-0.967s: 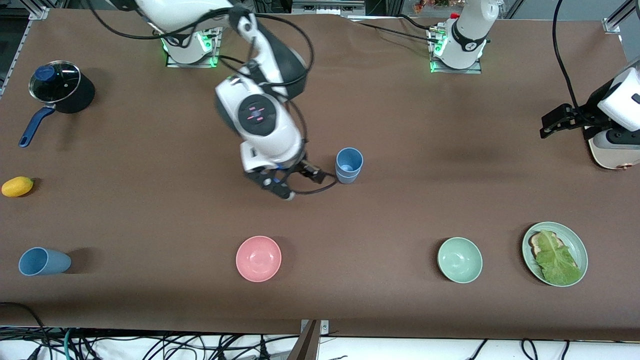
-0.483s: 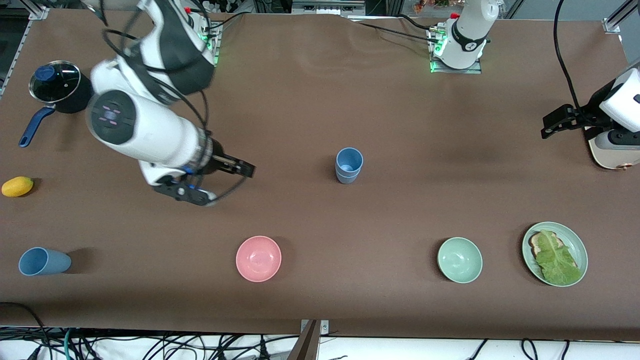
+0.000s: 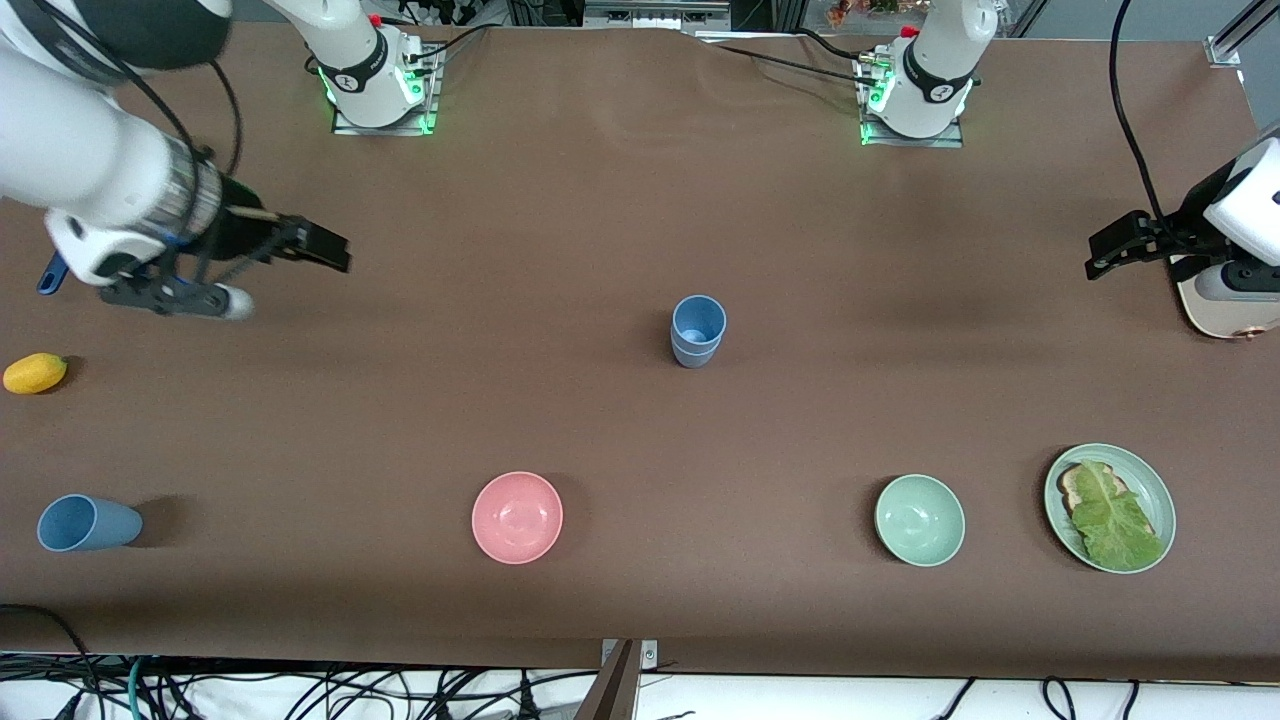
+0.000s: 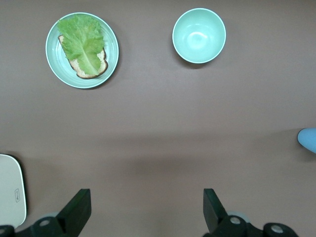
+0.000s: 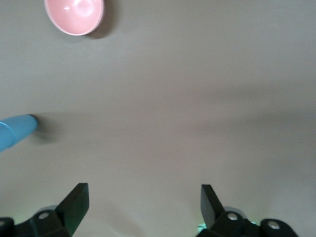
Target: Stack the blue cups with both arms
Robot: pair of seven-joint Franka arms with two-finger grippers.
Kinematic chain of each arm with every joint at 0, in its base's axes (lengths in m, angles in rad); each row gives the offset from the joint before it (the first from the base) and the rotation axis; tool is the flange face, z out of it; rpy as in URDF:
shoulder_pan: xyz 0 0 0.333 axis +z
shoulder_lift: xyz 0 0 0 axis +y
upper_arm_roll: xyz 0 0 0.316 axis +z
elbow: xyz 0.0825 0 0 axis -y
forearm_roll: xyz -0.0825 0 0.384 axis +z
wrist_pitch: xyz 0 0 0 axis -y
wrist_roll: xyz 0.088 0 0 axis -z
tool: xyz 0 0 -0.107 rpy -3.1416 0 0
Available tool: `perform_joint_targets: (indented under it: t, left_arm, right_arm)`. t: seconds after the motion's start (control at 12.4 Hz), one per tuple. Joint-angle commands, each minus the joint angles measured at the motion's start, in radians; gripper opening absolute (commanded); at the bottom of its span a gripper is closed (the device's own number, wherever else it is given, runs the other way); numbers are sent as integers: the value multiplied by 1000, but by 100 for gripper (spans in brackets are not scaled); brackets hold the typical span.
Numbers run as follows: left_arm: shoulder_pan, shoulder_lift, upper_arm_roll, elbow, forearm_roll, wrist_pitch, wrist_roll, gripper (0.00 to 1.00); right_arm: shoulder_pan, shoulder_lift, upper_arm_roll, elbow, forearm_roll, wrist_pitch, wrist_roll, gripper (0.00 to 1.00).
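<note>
Two blue cups [image 3: 697, 330] stand nested upright in the middle of the table; an edge of them shows in the left wrist view [image 4: 308, 139] and in the right wrist view [image 5: 15, 131]. A third blue cup [image 3: 85, 523] lies on its side near the front edge at the right arm's end. My right gripper [image 3: 325, 248] is open and empty, up over bare table toward the right arm's end [image 5: 143, 202]. My left gripper [image 3: 1105, 250] is open and empty, waiting over the left arm's end [image 4: 146, 210].
A pink bowl [image 3: 517, 517], a green bowl [image 3: 919, 520] and a green plate [image 3: 1160, 490] with bread and lettuce stand along the front. A yellow fruit [image 3: 35, 372] and a blue pan handle [image 3: 50, 275] are at the right arm's end. A white device [image 3: 1225, 310] is under the left arm.
My right arm has swung away from the stacked cups toward the right arm's end of the table, gripper empty. The left arm and the cups have stayed put.
</note>
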Motion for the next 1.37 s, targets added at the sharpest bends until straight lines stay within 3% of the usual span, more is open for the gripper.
perform_joint_targets:
  t: [0.0,0.24,0.48,1.29]
  left_arm:
    - [8,13,1,28,-14,-2,15,100]
    - [13,13,3,26,-6,16,15,100]
    - [14,18,3,26,-9,15,15,100]
    - [34,19,1,26,-18,13,15,100]
  right_arm:
    - [-66,-107,0,-94,-21,-23,-108,100]
    - [-129,-145,0,-102,-24,-44,-165,100]
    - [-129,-153,2,-97,-130,-86,-244,100]
    - [-140,-104,2,-18,-101,-101,-263,100]
